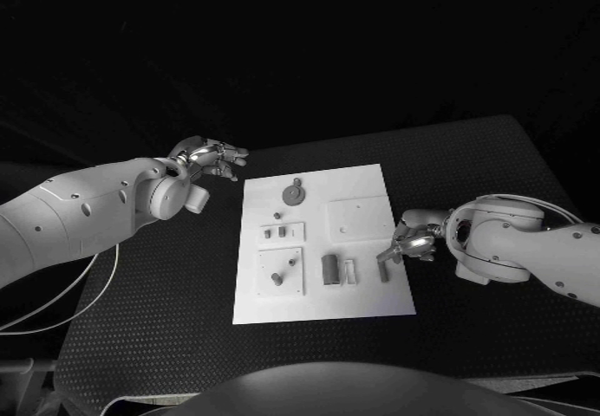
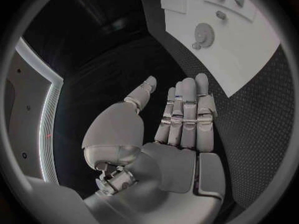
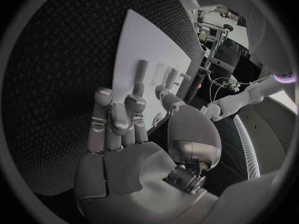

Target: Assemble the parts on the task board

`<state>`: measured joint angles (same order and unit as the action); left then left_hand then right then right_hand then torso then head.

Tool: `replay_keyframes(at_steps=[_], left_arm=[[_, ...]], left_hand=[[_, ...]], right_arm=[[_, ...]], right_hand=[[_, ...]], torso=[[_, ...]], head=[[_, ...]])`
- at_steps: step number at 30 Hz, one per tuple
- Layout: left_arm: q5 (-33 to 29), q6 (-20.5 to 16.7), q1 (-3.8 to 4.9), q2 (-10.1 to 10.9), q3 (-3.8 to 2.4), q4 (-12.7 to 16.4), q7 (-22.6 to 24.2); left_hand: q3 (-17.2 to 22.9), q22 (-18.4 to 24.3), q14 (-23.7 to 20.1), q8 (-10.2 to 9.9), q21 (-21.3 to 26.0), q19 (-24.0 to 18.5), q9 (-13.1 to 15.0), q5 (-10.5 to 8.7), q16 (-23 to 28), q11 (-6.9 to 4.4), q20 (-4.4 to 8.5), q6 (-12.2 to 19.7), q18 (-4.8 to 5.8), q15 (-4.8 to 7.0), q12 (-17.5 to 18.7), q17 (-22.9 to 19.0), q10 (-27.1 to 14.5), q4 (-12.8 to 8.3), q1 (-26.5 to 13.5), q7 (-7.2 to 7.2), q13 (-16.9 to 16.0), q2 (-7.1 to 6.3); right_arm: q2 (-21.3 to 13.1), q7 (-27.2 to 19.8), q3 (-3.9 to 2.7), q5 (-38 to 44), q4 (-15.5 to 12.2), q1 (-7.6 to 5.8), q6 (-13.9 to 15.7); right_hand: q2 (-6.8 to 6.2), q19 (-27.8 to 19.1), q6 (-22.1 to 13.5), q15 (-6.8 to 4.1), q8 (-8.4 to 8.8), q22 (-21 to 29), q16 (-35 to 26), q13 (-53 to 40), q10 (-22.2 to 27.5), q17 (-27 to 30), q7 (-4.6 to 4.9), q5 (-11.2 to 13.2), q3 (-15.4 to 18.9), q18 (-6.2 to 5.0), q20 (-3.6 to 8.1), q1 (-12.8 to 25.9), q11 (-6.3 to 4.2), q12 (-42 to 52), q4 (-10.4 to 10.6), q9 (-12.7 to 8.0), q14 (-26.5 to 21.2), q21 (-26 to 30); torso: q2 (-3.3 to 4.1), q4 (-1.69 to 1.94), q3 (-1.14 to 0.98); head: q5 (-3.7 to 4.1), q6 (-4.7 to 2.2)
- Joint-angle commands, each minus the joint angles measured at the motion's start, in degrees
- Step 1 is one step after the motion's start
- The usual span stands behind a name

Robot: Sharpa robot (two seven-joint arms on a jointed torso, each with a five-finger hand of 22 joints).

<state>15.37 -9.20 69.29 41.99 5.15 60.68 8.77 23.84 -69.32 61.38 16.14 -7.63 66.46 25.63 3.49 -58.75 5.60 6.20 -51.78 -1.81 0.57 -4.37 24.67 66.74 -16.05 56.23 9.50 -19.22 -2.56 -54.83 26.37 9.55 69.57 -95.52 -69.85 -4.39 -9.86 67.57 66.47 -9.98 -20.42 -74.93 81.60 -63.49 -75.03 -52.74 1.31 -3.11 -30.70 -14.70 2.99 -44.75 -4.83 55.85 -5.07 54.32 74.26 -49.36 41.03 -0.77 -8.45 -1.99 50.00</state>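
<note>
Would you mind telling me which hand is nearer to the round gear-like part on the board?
The left hand. It hovers off the board's far left corner, close to the round part; the right hand is at the board's right edge, farther away.

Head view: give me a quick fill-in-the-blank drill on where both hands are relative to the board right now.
1. The white task board lies on a table whose colour is ____.
2. The hand nearest the round gear-like part is the ____ hand.
3. The right hand is at the board's ____ edge.
4. The left hand holds ____; its fingers are apart.

Missing words: black; left; right; nothing
</note>
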Motion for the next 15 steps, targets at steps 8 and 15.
replay_keyframes(at_steps=[8, 15], left_arm=[[0.21, 1.00, 0.06, -0.04, -0.02, 0.13, 0.21], [0.22, 1.12, 0.06, -0.06, -0.02, 0.11, 0.18]], left_hand=[[0.25, -0.11, 0.37, 0.23, 0.29, 0.39, -0.06, -0.11, 0.30, 0.10, 0.06, 0.16, -0.68, 0.06, 0.00, 0.10, -0.22, 0.09, -0.65, 0.11, -0.06, -0.10], [0.25, -0.12, 0.37, 0.23, 0.30, 0.39, -0.06, -0.11, 0.30, 0.10, 0.07, 0.17, -0.69, 0.06, 0.00, 0.11, -0.22, 0.10, -0.69, 0.11, -0.07, -0.09]], right_arm=[[2.75, 2.67, 0.19, 4.75, 1.57, 0.03, -5.06], [4.57, 2.78, 0.66, 7.95, 2.58, 0.23, -6.50]], right_hand=[[0.30, -0.04, 0.00, -0.42, -0.39, -1.04, 0.40, -0.32, 0.05, -0.09, -0.61, 0.11, 0.23, -0.30, 0.16, 1.26, -0.56, 0.56, 1.49, 2.13, 0.00, -0.15], [0.42, -0.29, -0.07, -0.46, 0.06, -1.08, 0.40, -0.43, 0.17, 0.15, -0.62, -2.70, -0.41, -0.30, 0.19, 2.72, -0.56, 0.55, 3.75, 3.17, -0.18, -0.23]], torso=[[0.07, 0.13, 0.08], [0.06, 0.15, 0.06]], head=[[0.16, 0.00], [0.13, 0.00]])
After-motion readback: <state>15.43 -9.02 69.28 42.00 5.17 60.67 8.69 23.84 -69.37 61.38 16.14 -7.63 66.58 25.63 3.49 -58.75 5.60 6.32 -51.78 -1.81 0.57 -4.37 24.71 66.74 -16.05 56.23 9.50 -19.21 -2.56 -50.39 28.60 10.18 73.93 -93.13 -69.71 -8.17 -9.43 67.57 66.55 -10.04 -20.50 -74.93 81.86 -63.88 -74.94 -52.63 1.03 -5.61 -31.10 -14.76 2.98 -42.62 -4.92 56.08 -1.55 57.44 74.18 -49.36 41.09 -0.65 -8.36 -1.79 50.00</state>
